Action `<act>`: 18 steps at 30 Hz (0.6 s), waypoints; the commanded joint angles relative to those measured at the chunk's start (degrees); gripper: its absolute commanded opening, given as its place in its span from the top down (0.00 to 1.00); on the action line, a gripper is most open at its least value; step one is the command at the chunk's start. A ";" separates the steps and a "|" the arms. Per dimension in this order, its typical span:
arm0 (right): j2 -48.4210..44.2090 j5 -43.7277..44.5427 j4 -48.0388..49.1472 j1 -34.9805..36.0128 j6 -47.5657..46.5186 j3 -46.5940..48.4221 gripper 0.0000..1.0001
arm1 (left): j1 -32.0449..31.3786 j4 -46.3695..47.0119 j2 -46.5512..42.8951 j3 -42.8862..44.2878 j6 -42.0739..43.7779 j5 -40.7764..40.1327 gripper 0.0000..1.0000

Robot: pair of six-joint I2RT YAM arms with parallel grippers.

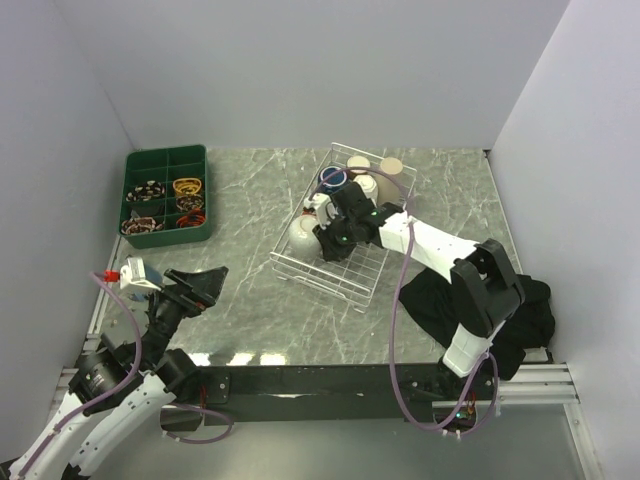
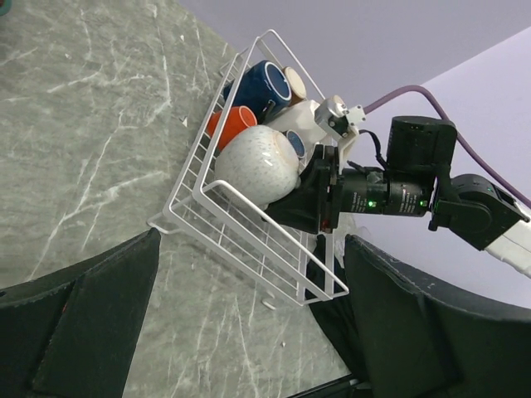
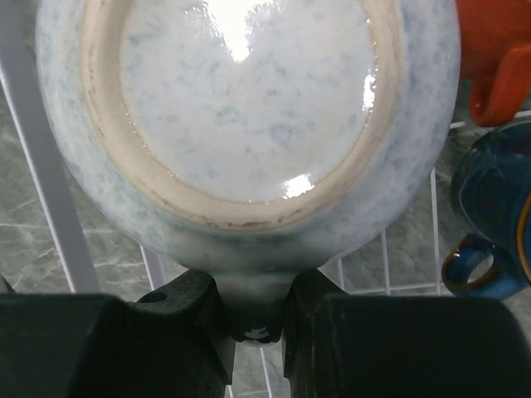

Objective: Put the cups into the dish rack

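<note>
Table (image 1: 250, 300): smooth stone-look slab, grey-green, veined, slight sheen.
Rack (image 1: 318, 287): thin white-coated wire.
White mug (image 3: 249, 108): ceramic, glossy speckled glaze; foot ring bare, matt.
Orange cup (image 3: 498, 58): glossy glaze.
Blue mug (image 3: 498, 215): glossy glaze.
Right pincer (image 3: 253, 332): matt black, plastic-like.
Cloth (image 1: 425, 305): black, matt.

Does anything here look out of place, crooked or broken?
The dish rack sits skewed on the table, and a crumpled black cloth lies under the right arm. The white mug in the right gripper looks whole; no spill shows.
</note>
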 commanded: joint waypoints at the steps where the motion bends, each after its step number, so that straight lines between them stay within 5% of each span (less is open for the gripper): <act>1: 0.88 2.82 2.33 2.49 -2.17 5.18 0.91 | 0.06 -1.28 -0.81 0.31 -0.10 -1.29 0.04; 7: 0.97 4.23 2.59 3.81 -2.70 4.57 0.63 | -0.02 -1.37 -0.19 0.14 -0.54 -2.35 0.04; 18: -2.45 6.51 0.31 4.07 -5.42 4.83 0.32 | -0.02 -1.90 8.68 3.82 2.61 -5.60 0.04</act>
